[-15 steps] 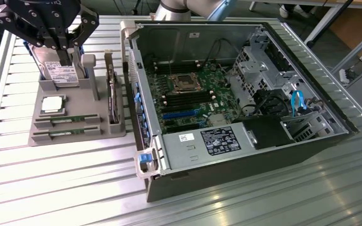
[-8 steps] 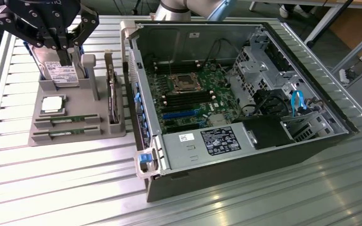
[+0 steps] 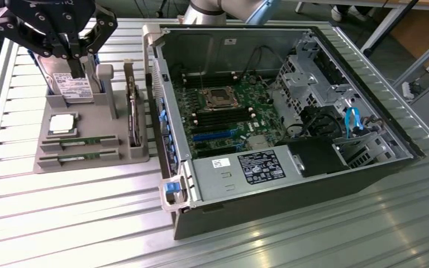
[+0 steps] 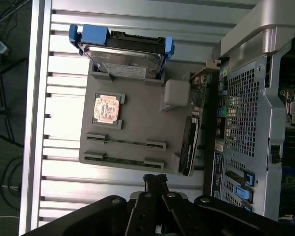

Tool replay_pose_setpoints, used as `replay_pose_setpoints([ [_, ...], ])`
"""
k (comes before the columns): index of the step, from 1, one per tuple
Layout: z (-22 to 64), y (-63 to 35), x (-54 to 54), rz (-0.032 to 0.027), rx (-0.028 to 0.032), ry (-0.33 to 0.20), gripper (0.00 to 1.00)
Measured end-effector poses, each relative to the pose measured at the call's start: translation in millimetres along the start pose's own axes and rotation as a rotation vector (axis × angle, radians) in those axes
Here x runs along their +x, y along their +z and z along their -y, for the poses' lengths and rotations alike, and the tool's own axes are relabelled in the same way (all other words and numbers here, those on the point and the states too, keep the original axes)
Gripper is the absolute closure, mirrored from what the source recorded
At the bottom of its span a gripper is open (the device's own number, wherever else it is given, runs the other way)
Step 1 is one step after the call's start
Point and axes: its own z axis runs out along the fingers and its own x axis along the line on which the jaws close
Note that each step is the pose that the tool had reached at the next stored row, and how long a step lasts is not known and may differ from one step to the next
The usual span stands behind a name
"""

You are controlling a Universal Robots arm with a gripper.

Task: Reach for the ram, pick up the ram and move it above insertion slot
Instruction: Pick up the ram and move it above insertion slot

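Two ram sticks, thin green strips, lie side by side in slots at the near end of a grey holder [image 3: 87, 167]: one ram [image 3: 80, 142] [image 4: 125, 142] and a second ram [image 3: 79, 157] [image 4: 122, 160]. My gripper [image 3: 76, 68] [image 4: 155, 181] hangs high above the holder's near end, roughly over the ram sticks. Its fingers are shut together with nothing between them, and it is well apart from both sticks. The insertion slots [image 3: 225, 118] are dark rows beside the processor socket on the motherboard inside the open computer case [image 3: 289, 184].
The holder also carries a square silver processor chip [image 3: 62, 123] [image 4: 107, 109], a grey post [image 3: 106, 75] [image 4: 176, 92] and an upright card [image 3: 133, 111] [image 4: 188, 146] along its case side. The case wall [image 3: 171, 139] stands between holder and motherboard. Everything rests on a slatted metal table [image 3: 73, 223].
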Motion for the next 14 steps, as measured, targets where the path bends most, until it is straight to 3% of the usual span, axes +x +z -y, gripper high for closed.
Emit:
replay_pose_setpoints([
  [14, 0.0, 0.0, 0.0, -0.0042, -0.0017, -0.095, 0.9],
])
